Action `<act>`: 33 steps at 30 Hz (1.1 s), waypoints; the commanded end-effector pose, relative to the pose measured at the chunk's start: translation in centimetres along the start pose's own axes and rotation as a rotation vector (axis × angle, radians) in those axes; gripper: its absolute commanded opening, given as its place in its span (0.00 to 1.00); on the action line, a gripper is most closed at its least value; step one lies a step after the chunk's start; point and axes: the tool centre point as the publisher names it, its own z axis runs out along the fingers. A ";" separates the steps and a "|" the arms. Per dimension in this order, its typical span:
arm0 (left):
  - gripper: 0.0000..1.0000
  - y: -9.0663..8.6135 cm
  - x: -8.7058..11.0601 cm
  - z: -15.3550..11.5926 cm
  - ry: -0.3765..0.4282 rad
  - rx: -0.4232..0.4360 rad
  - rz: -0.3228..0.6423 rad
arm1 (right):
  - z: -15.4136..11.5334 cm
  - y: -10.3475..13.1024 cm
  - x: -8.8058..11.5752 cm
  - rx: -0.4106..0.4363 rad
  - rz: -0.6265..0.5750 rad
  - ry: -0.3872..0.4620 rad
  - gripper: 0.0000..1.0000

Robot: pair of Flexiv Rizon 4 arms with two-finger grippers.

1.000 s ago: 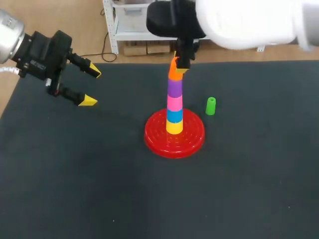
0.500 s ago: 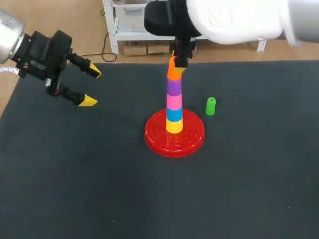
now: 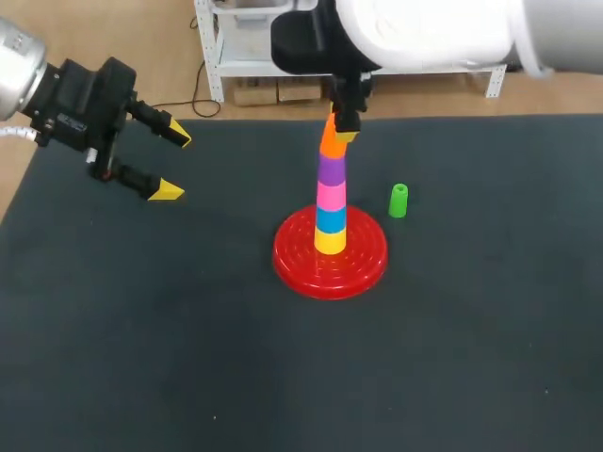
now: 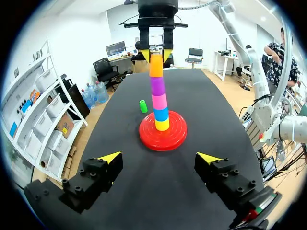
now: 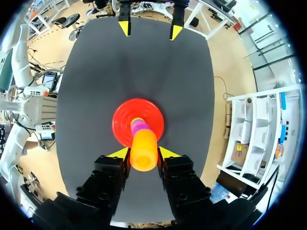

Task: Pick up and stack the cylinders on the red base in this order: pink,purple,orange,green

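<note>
Orange cylinder (image 4: 156, 65) atop stack (image 3: 330, 202), clamped by right pincer (image 5: 143, 154); left pincer (image 3: 173, 163) spread over dark table (image 3: 141, 330).

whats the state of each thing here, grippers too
left gripper: open, empty
right gripper: shut on orange cylinder
orange cylinder: on top of purple cylinder, gripped
purple cylinder: stacked on pink cylinder
green cylinder: upright on table, not yet stacked
red base: flat on table, cylinders stacked on it
</note>
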 end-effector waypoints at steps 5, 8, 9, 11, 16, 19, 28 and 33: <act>1.00 0.1 0.1 0.0 -0.002 0.001 0.002 | 0.5 -0.1 -0.4 0.012 -0.012 0.023 0.00; 1.00 0.1 0.1 0.0 -0.002 0.001 0.002 | 0.3 0.0 -0.3 0.041 -0.025 0.038 0.00; 1.00 0.1 0.1 0.0 -0.002 0.001 0.002 | 0.3 0.1 -0.3 0.050 -0.030 0.048 0.00; 1.00 0.1 0.1 0.0 -0.002 0.001 0.002 | 0.3 0.2 -0.2 0.058 -0.037 0.058 0.00; 1.00 0.1 0.1 0.0 -0.002 0.001 0.002 | 0.3 0.5 0.0 0.067 -0.061 0.087 0.00; 1.00 0.1 0.1 0.0 -0.002 0.001 0.002 | 0.3 0.6 0.1 0.070 -0.070 0.105 0.00; 1.00 0.1 0.1 0.0 -0.002 0.001 0.002 | 0.7 0.1 0.0 0.043 -0.083 0.142 0.00; 1.00 0.1 0.1 0.0 -0.002 0.001 0.002 | 0.8 -0.3 -0.2 0.042 -0.091 0.161 0.00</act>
